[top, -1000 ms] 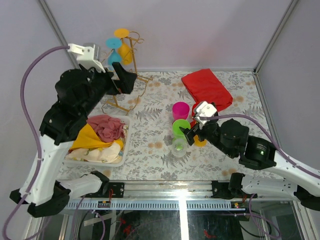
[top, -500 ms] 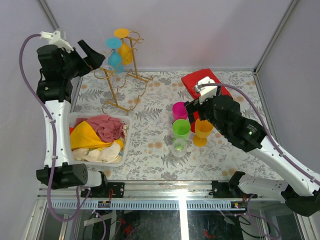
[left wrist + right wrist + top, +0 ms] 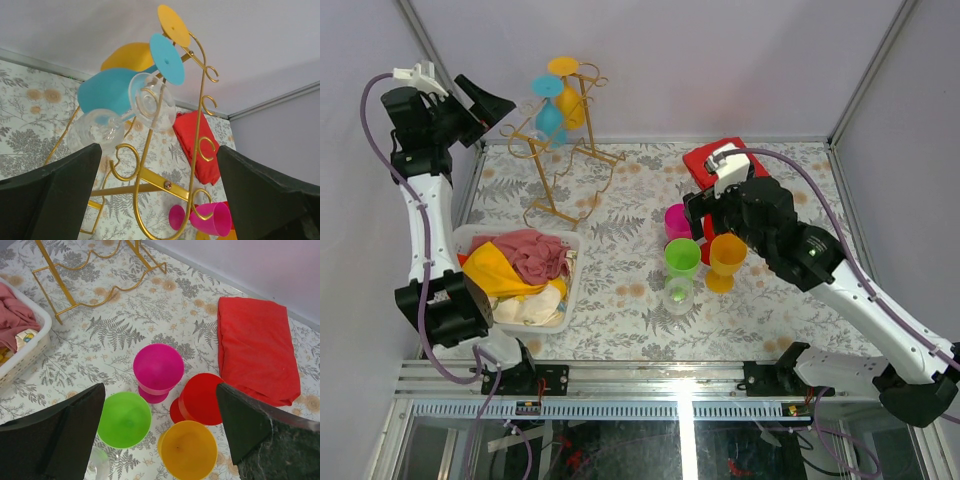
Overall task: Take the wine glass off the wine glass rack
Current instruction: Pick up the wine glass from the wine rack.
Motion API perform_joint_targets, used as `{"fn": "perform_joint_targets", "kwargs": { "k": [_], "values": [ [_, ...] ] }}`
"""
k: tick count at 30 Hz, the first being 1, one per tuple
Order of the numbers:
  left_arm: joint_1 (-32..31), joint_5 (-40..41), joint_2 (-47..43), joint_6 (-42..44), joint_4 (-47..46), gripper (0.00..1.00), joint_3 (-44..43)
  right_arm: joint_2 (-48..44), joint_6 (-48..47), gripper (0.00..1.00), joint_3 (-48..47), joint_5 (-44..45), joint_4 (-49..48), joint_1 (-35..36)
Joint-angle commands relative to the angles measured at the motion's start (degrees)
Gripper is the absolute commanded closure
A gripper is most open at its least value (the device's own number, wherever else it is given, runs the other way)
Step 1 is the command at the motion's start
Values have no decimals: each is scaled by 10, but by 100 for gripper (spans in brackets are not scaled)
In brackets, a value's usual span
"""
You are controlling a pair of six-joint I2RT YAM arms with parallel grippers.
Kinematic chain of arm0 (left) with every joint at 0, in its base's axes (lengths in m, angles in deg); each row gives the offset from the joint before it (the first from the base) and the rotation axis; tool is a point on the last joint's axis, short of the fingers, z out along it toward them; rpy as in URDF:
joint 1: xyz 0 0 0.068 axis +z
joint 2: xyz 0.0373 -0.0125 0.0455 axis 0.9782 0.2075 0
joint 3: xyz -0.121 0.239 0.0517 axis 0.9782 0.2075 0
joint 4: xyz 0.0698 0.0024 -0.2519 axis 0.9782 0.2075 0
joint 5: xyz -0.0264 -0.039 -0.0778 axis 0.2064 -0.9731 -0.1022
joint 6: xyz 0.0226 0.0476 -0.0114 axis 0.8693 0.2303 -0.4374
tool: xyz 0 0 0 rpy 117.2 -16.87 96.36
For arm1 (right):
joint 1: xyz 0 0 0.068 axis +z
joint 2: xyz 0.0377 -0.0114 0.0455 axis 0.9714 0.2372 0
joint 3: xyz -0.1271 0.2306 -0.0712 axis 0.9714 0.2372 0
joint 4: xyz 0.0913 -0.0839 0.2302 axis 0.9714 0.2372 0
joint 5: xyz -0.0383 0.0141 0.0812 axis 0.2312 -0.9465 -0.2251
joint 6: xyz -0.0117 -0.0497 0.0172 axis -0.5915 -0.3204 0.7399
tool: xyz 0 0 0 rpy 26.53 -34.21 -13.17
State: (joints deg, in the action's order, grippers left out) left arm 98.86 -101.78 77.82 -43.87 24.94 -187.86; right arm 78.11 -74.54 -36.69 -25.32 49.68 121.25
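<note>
Left pincer [image 3: 492,100] and right pincer [image 3: 702,214] both stand apart. The clear wine glass [image 3: 152,102] hangs on the thin gold wire rack [image 3: 199,125]. I would grip its bowl gently, then slide it off the hook.

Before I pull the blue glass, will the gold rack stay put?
Probably not: the wine glass rack is thin wire, tall, seemingly light, so a sideways tug may tip it. The blue wine glass hangs by its foot, likely sliding free along the arm.
</note>
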Motion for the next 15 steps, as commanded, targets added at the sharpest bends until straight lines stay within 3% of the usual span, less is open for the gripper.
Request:
{"fn": "perform_joint_targets", "kwargs": {
  "k": [1,9,15],
  "values": [
    [4,-38,17,-38,-77,3,12,5,3,1,-41,-13,-23,-4],
    [4,-20,52,-89,-120,19,15,13,-3,1,-50,-18,-23,-4],
    [2,8,48,-111,-156,26,37,13,-6,0,-51,-23,-23,-4]
  ]
}}
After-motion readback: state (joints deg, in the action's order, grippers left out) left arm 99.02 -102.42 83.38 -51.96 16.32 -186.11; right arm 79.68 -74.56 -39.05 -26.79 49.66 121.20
